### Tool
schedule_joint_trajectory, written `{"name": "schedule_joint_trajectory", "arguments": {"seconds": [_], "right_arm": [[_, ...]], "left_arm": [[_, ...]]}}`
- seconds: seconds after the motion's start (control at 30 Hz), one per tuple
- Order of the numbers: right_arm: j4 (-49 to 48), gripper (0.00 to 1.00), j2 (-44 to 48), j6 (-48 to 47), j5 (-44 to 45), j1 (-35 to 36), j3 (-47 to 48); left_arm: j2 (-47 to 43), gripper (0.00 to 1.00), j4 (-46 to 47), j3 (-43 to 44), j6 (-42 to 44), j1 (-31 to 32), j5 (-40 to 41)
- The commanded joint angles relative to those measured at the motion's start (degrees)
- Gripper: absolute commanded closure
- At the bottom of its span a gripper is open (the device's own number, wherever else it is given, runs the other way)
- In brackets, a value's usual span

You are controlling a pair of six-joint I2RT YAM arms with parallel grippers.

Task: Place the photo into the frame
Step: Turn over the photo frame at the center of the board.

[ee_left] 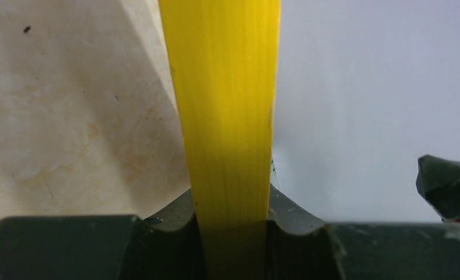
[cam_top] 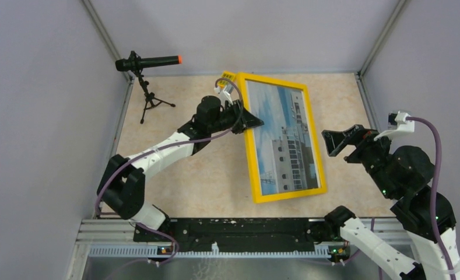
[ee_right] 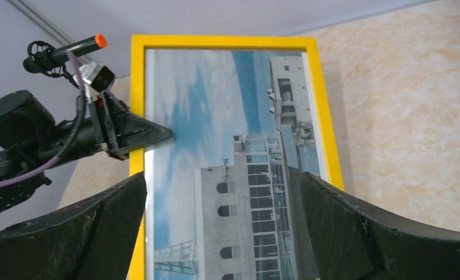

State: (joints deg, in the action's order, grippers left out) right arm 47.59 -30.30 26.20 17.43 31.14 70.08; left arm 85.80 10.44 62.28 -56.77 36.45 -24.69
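The frame (cam_top: 252, 157), thin yellow wood, is held up over the table's middle with the photo (cam_top: 285, 140) of a white building and blue sky inside its rails. My left gripper (cam_top: 252, 122) is shut on the frame's left rail, which fills the left wrist view (ee_left: 227, 116) between the jaws (ee_left: 232, 216). My right gripper (cam_top: 339, 144) is open and empty, hovering just right of the frame. In the right wrist view its jaws (ee_right: 221, 233) stand wide apart over the photo (ee_right: 233, 146) inside the frame (ee_right: 216, 42).
A black microphone on a small tripod (cam_top: 148, 63) stands at the back left. A small yellow block (cam_top: 227, 77) sits by the frame's far left corner. Grey walls close in the table on three sides.
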Motion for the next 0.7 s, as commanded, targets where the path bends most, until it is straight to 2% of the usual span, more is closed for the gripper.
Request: {"name": "schedule_joint_trajectory", "arguments": {"seconds": [0.0,0.13,0.37,0.67], "right_arm": [[-0.5,0.01,0.4,0.8,-1.2,0.3,0.2],[-0.4,0.01,0.3,1.0,-1.6,0.3,0.0],[-0.5,0.01,0.0,1.9,-3.0,0.3,-0.4],[0.5,0.01,0.1,2.8,-4.0,0.3,-0.6]], "left_arm": [[2.3,1.0,22.2,0.1,-7.1,0.2,-1.3],[7.8,1.0,25.7,0.7,-10.4,0.2,-1.5],[20.6,1.0,38.3,1.9,-19.1,1.4,0.3],[37.6,1.0,41.2,16.3,-24.5,6.1,0.2]]}}
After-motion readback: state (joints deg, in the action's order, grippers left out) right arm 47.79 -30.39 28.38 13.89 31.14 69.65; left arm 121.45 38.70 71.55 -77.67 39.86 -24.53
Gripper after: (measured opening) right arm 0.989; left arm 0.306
